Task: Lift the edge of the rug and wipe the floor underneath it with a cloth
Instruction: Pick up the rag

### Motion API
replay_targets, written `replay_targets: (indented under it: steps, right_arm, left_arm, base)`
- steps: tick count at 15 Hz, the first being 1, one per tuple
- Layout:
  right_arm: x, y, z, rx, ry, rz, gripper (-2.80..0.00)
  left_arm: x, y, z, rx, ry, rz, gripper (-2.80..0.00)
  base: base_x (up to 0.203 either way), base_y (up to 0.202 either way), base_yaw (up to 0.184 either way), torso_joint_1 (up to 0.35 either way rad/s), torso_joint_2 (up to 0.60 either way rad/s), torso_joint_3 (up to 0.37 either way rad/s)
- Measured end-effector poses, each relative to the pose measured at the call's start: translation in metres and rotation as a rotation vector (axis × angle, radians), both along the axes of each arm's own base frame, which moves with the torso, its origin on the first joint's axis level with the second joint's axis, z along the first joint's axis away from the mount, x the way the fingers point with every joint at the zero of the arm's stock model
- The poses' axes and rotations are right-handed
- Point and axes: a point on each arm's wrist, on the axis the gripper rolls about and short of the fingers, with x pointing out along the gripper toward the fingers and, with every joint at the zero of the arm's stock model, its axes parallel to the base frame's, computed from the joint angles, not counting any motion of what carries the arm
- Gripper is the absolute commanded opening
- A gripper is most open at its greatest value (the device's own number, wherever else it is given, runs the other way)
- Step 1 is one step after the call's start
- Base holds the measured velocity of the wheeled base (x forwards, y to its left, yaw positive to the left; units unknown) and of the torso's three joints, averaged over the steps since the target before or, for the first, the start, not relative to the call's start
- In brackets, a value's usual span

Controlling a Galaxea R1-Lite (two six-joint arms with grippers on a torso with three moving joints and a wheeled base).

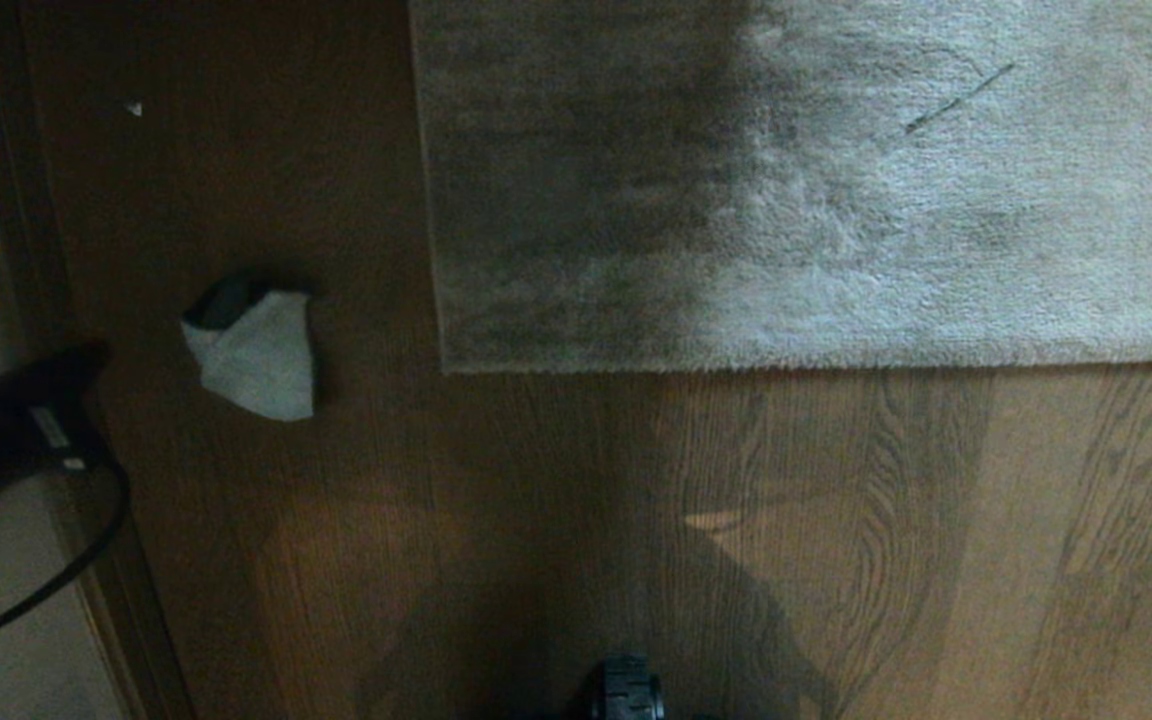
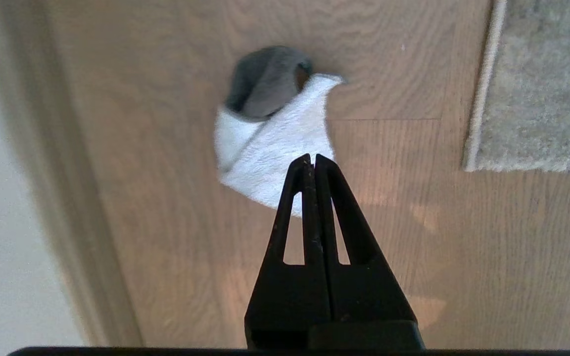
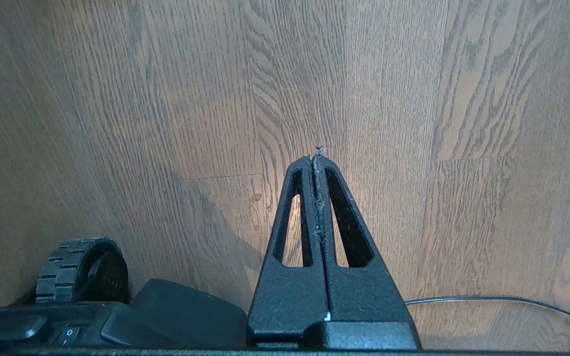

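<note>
Wood floor [image 1: 556, 520] carries the cloth [image 1: 258, 352], lying left of the rug edge [image 1: 436, 300] and apart from it. Left gripper [image 2: 312, 159], jaws pressed together and empty, hangs over the cloth; right gripper [image 3: 317, 159], likewise closed, points at bare planks beside a wheel [image 3: 79, 269].

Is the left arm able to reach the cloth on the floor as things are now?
Probably yes. The cloth lies alone on the bare floor, apart from the rug edge, and nothing stands between it and the left gripper. But the gripper is shut, so it would have to open first.
</note>
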Motion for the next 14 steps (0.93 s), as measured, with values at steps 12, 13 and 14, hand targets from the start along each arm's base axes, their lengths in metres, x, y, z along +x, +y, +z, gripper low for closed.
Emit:
replay_targets:
  steps: [12,13,14]
  right_arm:
    - [0.000,0.000,0.000,0.000,0.000,0.000,-2.80]
    - [0.000,0.000,0.000,0.000,0.000,0.000,-2.80]
    - [0.000,0.000,0.000,0.001,0.000,0.000,-2.80]
  left_arm:
    - [0.028,0.001,-0.007,0.006,0.061,-0.005,0.00]
    - [0.029,0.001,-0.008,0.005,0.065,-0.002,0.00]
    - [0.029,0.001,-0.008,0.006,0.068,0.001,0.00]
  base:
    - [0.000,0.000,0.000,0.000,0.00,0.000]
    - [0.000,0.000,0.000,0.000,0.00,0.000]
    - [0.000,0.000,0.000,0.000,0.00,0.000]
